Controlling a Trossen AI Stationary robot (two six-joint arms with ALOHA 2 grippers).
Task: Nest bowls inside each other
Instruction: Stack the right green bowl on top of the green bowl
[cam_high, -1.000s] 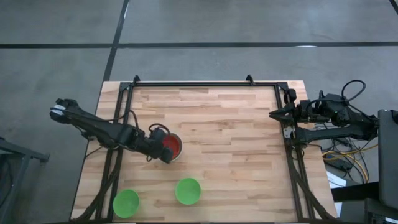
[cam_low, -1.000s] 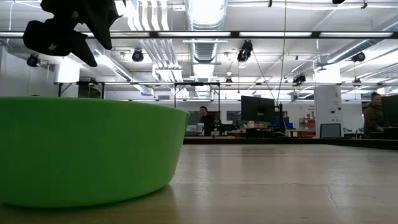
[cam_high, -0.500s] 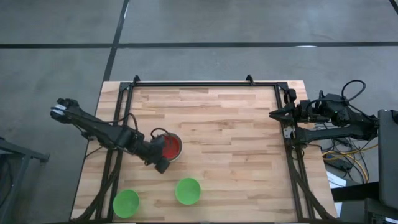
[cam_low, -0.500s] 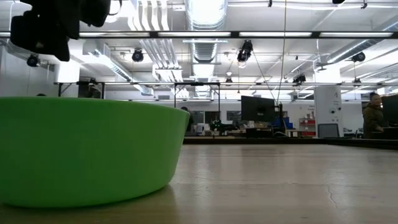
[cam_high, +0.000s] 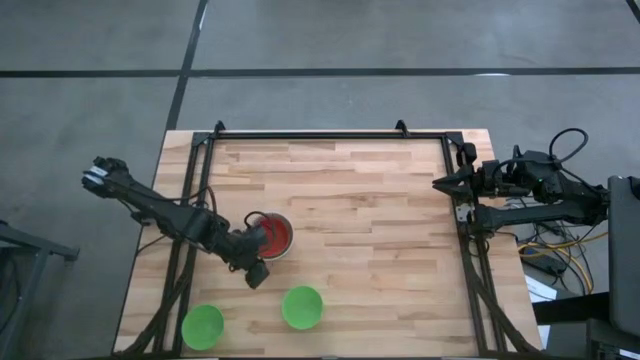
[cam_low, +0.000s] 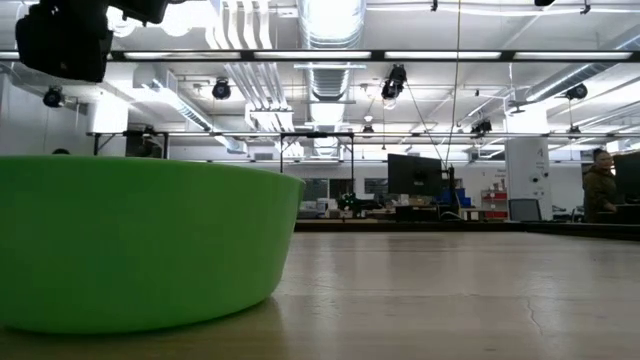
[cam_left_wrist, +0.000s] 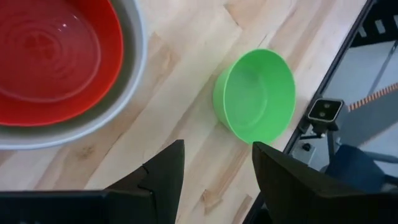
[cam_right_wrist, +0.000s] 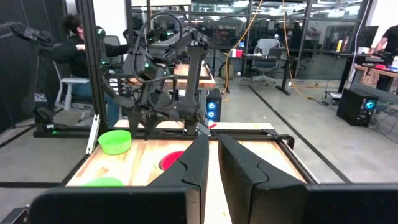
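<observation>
Left gripper: we see the left gripper (cam_high: 256, 272) hanging over the table just in front of the stacked bowls, fingers spread and empty; in its wrist view the two dark fingers (cam_left_wrist: 163, 177) stand apart over bare wood.
Right gripper: the right gripper (cam_high: 440, 184) waits at the table's right edge, well away from the bowls; in its wrist view its fingers (cam_right_wrist: 198, 163) lie nearly together with only a thin slit between them, and nothing is in them.
Bowls counted: we count four that show clearly: one red bowl (cam_high: 274, 236), one pale grey bowl (cam_left_wrist: 127, 81), two green.
Nested stack: the red bowl sits inside the pale grey bowl, left of the table's centre.
Loose green bowls: one green bowl (cam_high: 302, 307) stands near the front edge, and a second green bowl (cam_high: 203, 326) stands at the front left corner, apart from the first.
Surface: we work on a light wooden plank table (cam_high: 370, 240) edged by a black frame (cam_high: 330, 134).
Room: grey floor lies around the table; beyond it are desks, monitors, ceiling ducts and a person (cam_low: 600, 185) at the far right.
Hard to make out: in the low view one green bowl fills the left foreground and hides the stack; whether anything lies under the red bowl besides the grey one we cannot tell.
</observation>
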